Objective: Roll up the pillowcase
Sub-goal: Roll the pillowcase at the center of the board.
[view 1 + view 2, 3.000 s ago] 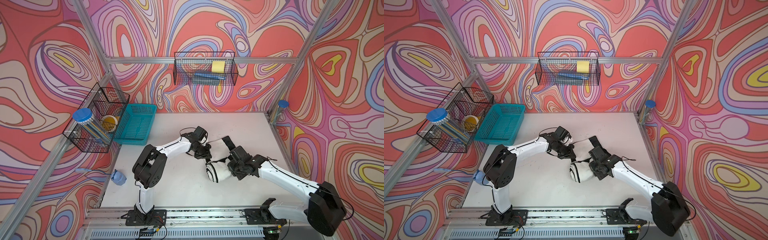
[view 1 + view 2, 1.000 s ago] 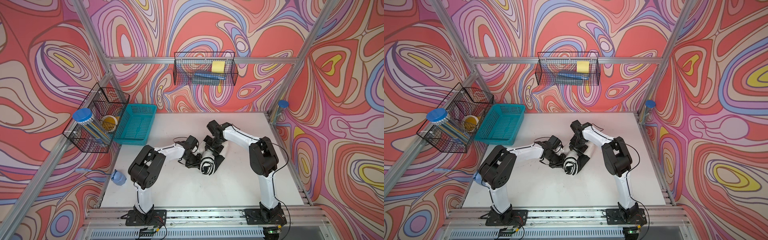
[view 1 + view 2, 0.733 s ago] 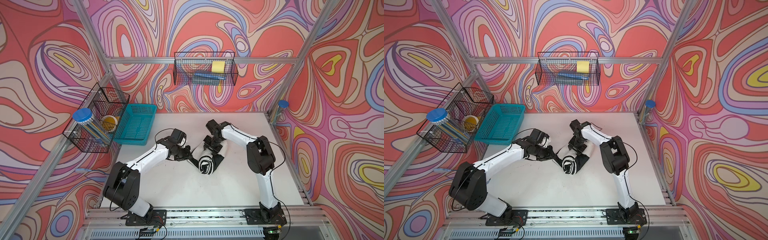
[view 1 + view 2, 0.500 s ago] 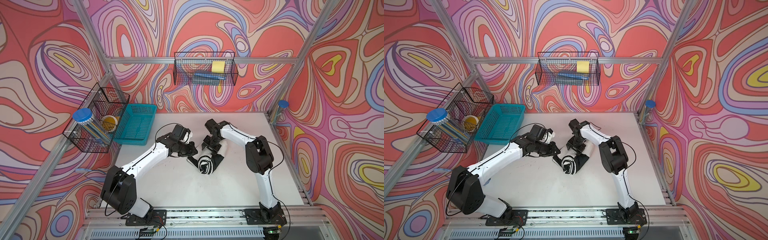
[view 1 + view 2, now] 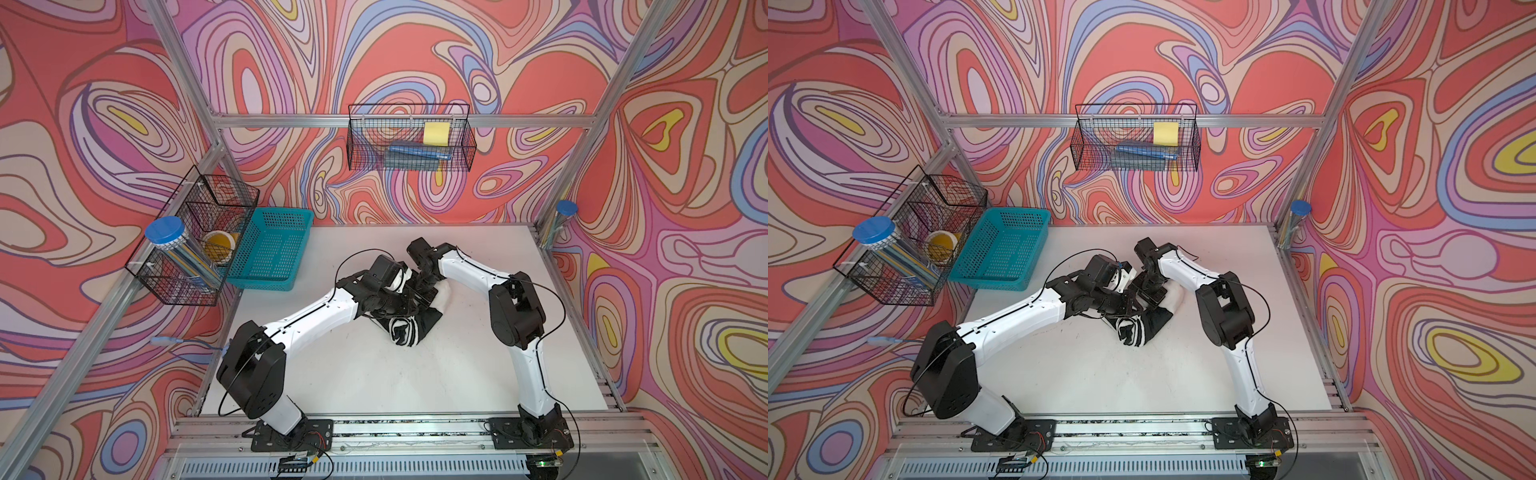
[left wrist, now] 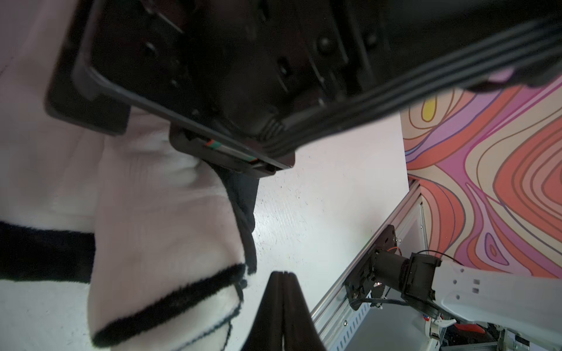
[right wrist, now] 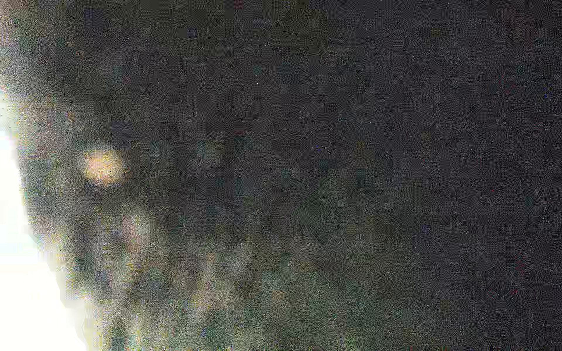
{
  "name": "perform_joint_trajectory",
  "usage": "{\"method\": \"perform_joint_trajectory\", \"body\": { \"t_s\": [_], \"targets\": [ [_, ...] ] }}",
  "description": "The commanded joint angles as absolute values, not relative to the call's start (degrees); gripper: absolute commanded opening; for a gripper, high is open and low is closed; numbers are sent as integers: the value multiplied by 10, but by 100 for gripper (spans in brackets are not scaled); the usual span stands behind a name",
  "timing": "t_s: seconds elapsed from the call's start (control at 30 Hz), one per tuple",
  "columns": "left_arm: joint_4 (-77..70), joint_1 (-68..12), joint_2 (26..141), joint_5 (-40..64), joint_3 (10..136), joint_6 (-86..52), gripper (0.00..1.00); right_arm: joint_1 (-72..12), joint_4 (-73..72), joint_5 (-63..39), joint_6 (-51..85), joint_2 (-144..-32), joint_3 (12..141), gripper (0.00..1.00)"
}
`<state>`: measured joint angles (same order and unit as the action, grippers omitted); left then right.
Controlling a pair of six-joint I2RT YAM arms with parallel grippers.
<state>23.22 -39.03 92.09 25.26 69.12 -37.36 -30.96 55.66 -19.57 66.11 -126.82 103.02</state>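
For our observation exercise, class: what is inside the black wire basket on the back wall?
The wire basket holds a yellow square pad and a long blue item. Whether anything lies beneath the blue item cannot be seen.

Pillowcase (image 5: 404, 330): black-white plush, rolled into bundle, lying on table (image 5: 374, 374) centre.

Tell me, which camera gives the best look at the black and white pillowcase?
A top view: both top views show part of the rolled pillowcase, though the arms cover much of its middle and far side. The left wrist view shows only a close-up patch. The right wrist view is a dark blur, with nothing recognisable.
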Motion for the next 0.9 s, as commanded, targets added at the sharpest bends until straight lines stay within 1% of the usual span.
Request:
{"method": "perform_joint_trajectory", "body": {
  "t_s": [0.0, 0.03, 0.13, 0.23, 0.37, 0.53, 0.73, 0.87],
  "targets": [
    [202, -392, 947, 212, 679, -387, 1, -320, 493, -202, 663, -1300, 999, 66],
    [197, -394, 947, 185, 667, -394, 0, -319, 490, -203, 664, -1297, 997, 66],
    [155, -391, 933, 107, 605, -427, 0, -319, 487, -207, 663, -1293, 993, 66],
    [166, -390, 941, 58, 591, -432, 0, -318, 486, -207, 663, -1287, 989, 66],
    [161, -383, 922, 0, 553, -446, 0, -318, 492, -202, 651, -1280, 993, 67],
    [156, -362, 944, 8, 545, -445, 0, -308, 481, -215, 639, -1257, 1005, 69],
    [156, -351, 995, 57, 561, -436, 0, -267, 481, -226, 637, -1195, 1031, 71],
    [157, -347, 1011, 74, 577, -434, 0, -247, 527, -224, 603, -1160, 1049, 71]
  ]
}}
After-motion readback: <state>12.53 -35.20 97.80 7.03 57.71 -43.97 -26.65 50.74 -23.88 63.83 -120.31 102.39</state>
